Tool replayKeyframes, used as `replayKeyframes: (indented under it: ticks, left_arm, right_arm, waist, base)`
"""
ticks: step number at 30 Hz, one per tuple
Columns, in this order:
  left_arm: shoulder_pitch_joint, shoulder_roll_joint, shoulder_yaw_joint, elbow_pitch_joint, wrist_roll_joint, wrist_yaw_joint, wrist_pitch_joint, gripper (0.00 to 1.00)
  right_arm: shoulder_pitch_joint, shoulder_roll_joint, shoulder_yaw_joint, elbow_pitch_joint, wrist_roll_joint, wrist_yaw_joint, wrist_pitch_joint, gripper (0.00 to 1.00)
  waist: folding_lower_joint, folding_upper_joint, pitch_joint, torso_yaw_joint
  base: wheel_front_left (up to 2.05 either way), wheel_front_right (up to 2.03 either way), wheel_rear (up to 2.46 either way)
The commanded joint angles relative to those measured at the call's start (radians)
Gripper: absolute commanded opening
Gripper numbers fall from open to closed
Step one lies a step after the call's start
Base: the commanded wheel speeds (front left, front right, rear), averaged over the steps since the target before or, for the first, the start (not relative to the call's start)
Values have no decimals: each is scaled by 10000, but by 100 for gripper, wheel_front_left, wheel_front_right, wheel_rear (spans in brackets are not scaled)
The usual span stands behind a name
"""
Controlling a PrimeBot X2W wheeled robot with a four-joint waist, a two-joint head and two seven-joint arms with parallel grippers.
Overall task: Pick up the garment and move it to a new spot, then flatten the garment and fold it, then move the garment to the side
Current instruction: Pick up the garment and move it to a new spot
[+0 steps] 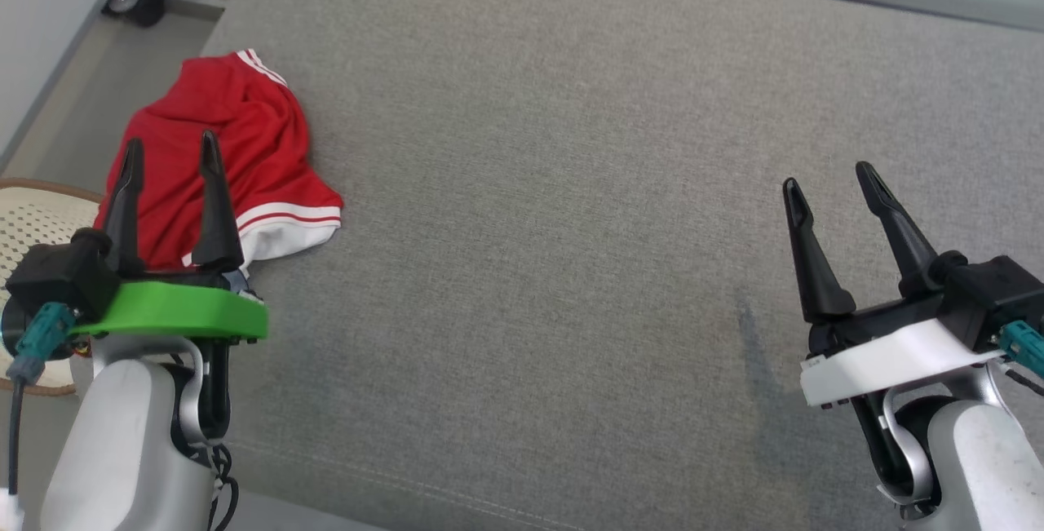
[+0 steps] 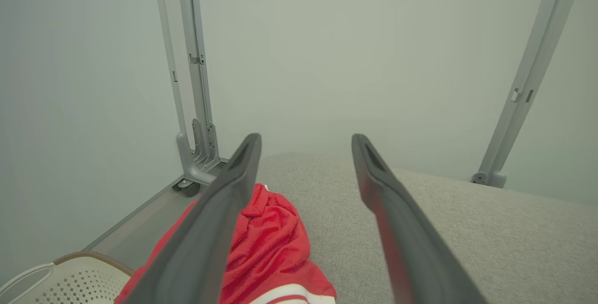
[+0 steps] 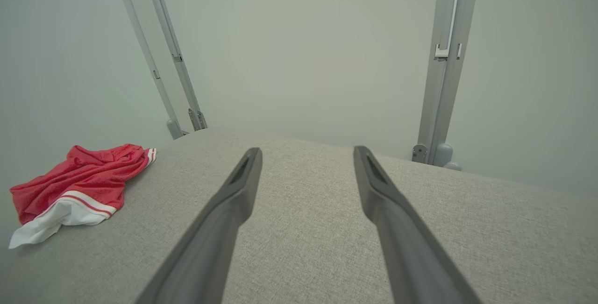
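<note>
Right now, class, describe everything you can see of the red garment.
The red garment is a crumpled, unfolded heap of thin, mesh-like fabric, with white stripes at one hem and a white band at another. It lies at the left edge of the gray cushion. Nothing grips it; the open left gripper hangs near it.

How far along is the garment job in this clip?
Done: nothing yet; the red garment lies crumpled at the grey cushion's left edge. In hand: the left end effector, open and empty, is poised near it; the right end effector is open, well apart. Left: pick up, move, flatten, fold, set aside.
</note>
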Motion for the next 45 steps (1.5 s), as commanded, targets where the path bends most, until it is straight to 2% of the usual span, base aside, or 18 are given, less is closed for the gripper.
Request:
replayKeyframes:
  ticks: [1, 5, 6, 9, 13, 18, 19, 20, 23, 27, 33, 40, 45]
  left_arm:
    - [-474, -153, 110, 633, -205, -249, -37, 100]
    - [-1213, -396, 239, 2602, -628, -899, -29, 100]
    - [-1213, -396, 239, 2602, -628, -899, -29, 100]
    - [-1776, -480, 122, 4149, -801, -1238, -13, 100]
    - [-2393, -523, -144, 6019, -890, -1495, 173, 100]
    - [-2820, -663, -377, 7707, -1071, -1651, 337, 98]
    - [-2880, -666, -407, 7870, -1055, -1655, 299, 12]
    - [-2945, -659, -425, 8006, -994, -1658, 265, 0]
    - [-2983, -569, -437, 8024, -659, -1471, 87, 0]
    - [-2692, -403, -50, 6730, -209, -1088, 6, 0]
    - [-1322, -363, 441, 3699, 809, -675, -33, 0]
    - [501, -461, 553, -91, 1587, -97, -37, 0]
    - [1591, -509, 248, -2508, 1914, 206, 182, 0]
  right_arm:
    - [-279, -141, -12, -144, 12, -13, 65, 100]
    - [-520, -319, 21, -259, 51, -15, 111, 100]
    - [-520, -319, 21, -259, 51, -15, 111, 100]
    - [-611, -370, -3, -281, 61, -13, 110, 100]
    - [-748, -404, 16, -233, 113, -13, 65, 100]
    - [-804, -377, -6, -127, 129, -13, -4, 100]
    - [-809, -354, -18, -105, 127, -13, -27, 100]
    - [-795, -337, -42, -65, 133, -13, -36, 100]
    - [-743, -261, -114, 42, 145, -13, -141, 100]
    - [-677, -126, -203, 213, 149, -13, -322, 100]
    - [-434, 159, -351, 525, 165, -13, -643, 100]
    - [37, 399, -535, 760, 165, -13, -828, 100]
    - [304, 563, -707, 756, 204, -13, -942, 100]
  waist:
    - [0, 0, 1646, -994]
    - [0, 0, 2156, -1296]
    - [0, 0, 2156, -1296]
    - [0, 0, 2382, -1410]
    - [0, 0, 2576, -1521]
    - [0, 0, 2670, -1564]
    - [0, 0, 2655, -1566]
    - [0, 0, 2619, -1561]
    - [0, 0, 2440, -1541]
    - [0, 0, 2024, -1542]
    - [0, 0, 1144, -1648]
    - [0, 0, 96, -1904]
    - [0, 0, -313, -2286]
  base:
    - [0, 0, 0]
    - [0, 0, 0]
    - [0, 0, 0]
    - [0, 0, 0]
    - [0, 0, 0]
    - [0, 0, 0]
    - [0, 0, 0]
    - [0, 0, 0]
    - [0, 0, 0]
    - [0, 0, 0]
    - [0, 0, 0]
    - [0, 0, 0]
    - [0, 0, 0]
